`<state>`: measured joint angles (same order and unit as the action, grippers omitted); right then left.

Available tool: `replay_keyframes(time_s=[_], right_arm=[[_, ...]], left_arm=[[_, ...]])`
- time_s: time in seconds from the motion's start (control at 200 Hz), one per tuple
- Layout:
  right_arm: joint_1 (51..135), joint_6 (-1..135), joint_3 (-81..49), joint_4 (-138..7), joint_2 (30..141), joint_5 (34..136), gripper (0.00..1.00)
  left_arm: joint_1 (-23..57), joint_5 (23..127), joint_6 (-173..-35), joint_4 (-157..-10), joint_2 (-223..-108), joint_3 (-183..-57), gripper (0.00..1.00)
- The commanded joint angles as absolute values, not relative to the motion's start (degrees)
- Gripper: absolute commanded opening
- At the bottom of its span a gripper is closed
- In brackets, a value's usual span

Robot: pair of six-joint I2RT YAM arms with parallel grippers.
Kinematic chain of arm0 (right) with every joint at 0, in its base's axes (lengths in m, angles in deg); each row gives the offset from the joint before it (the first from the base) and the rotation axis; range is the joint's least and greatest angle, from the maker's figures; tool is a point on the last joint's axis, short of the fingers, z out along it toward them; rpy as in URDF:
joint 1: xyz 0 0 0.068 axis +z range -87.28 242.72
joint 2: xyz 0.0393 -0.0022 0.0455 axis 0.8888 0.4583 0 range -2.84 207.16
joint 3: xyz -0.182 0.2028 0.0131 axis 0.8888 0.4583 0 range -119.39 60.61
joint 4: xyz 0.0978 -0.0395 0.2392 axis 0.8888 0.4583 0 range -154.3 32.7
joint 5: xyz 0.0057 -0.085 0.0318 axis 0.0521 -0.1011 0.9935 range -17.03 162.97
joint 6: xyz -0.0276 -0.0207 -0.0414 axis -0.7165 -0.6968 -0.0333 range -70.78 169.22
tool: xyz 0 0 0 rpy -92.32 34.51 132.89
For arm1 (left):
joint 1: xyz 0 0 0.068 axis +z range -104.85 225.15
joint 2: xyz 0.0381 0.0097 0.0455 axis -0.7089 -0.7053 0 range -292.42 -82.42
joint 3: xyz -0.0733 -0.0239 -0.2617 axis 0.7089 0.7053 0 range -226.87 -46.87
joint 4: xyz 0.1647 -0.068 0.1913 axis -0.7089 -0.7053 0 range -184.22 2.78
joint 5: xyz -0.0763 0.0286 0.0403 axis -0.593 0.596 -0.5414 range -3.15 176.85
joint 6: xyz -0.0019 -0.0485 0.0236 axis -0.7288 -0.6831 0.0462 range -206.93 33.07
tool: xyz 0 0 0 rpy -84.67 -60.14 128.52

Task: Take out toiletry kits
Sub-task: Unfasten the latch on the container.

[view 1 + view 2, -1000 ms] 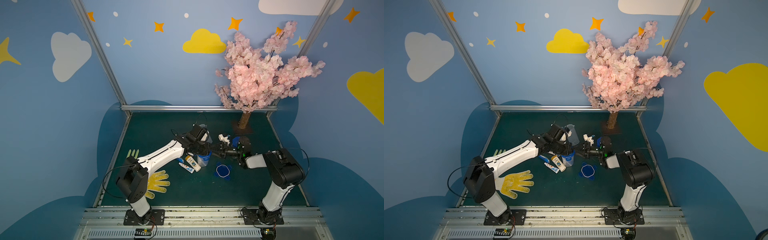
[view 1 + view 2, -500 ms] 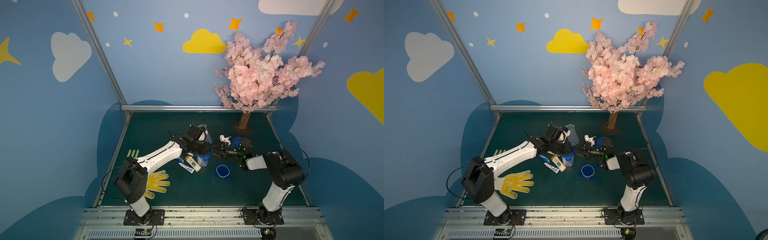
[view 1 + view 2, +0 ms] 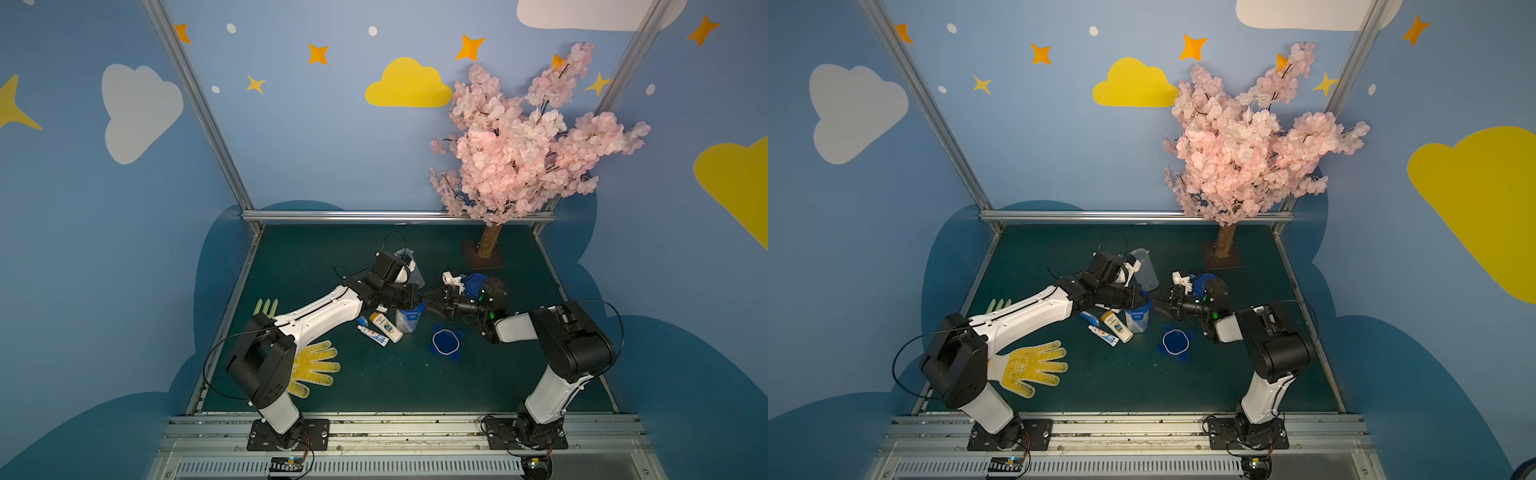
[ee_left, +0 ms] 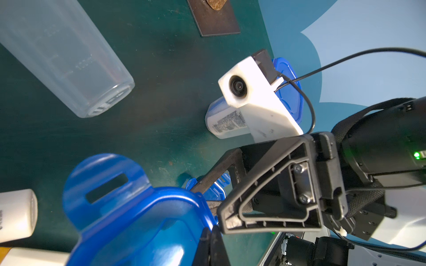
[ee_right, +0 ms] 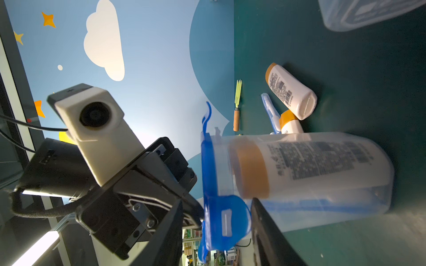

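My left gripper [image 4: 211, 239] was squeezed fully together at the blue lid [image 4: 138, 221]; my right gripper [image 5: 216, 202] stood partly apart, straddling a lid tab [image 5: 227, 221]. A white bottle [image 5: 311, 161] and toothbrush [image 5: 311, 203] sat inside the upright clear jar [image 5: 345, 218]; a second bottle [image 3: 386, 326], toothpaste tube [image 3: 374, 333] and second toothbrush [image 3: 363, 321] lay just beside it.

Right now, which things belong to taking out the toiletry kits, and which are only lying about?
For the job:
closed jar, its blue lid, yellow-capped bottle inside
bottle, toothpaste tube, toothbrush on the mat

Lying about:
yellow glove, small green fork, blossom tree, empty jar, loose lid
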<state>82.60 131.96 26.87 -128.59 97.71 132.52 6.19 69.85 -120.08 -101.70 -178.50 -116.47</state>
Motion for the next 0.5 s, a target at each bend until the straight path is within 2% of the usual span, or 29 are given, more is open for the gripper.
replay_keyframes(time_s=[0.0, 0.496], right_arm=[[82.33, 132.75, 25.45, -137.33, 92.59, 134.48, 0.45], [81.95, 133.05, 25.54, -137.27, 91.47, 134.76, 0.43]], left_arm=[[6.8, 75.91, -120.14, -117.77, -184.8, -110.07, 0.02], [6.92, 75.71, -120.75, -116.95, -184.46, -106.76, 0.02]])
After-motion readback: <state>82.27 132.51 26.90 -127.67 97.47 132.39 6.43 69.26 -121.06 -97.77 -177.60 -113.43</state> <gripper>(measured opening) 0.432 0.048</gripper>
